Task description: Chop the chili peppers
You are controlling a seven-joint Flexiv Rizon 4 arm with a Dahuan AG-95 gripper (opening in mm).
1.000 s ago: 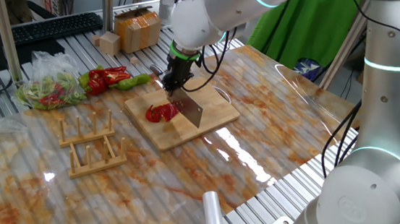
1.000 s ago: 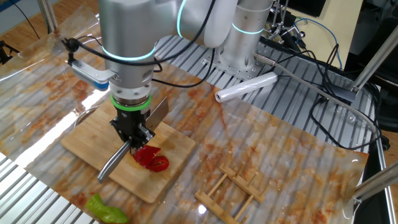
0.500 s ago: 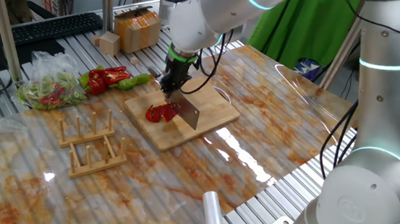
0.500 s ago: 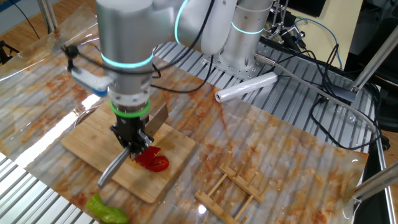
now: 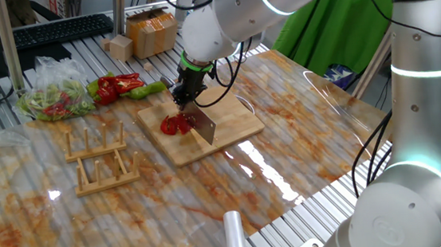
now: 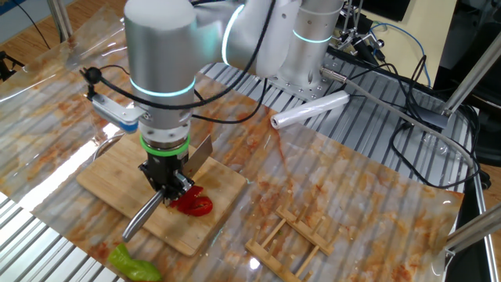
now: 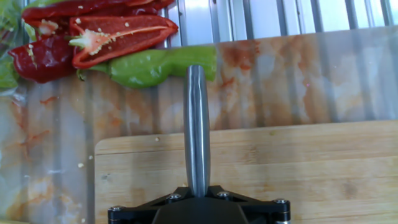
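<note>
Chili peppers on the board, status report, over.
Gripper shut on knife, blade down at the cutting board. Chili peppers beside the blade, red pile. Nothing in the way.

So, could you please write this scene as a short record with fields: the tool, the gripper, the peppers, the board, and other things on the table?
tool: knife, handle in the gripper, blade down on the board
gripper: gripper shut on the knife handle, pointing down
chili peppers: red chili peppers on the board, beside the blade
board: wooden cutting board on the stained table cover
spare peppers: red and green peppers off the board, past its far edge
other things: wooden rack; plastic bag of vegetables; roll of plastic film
</note>
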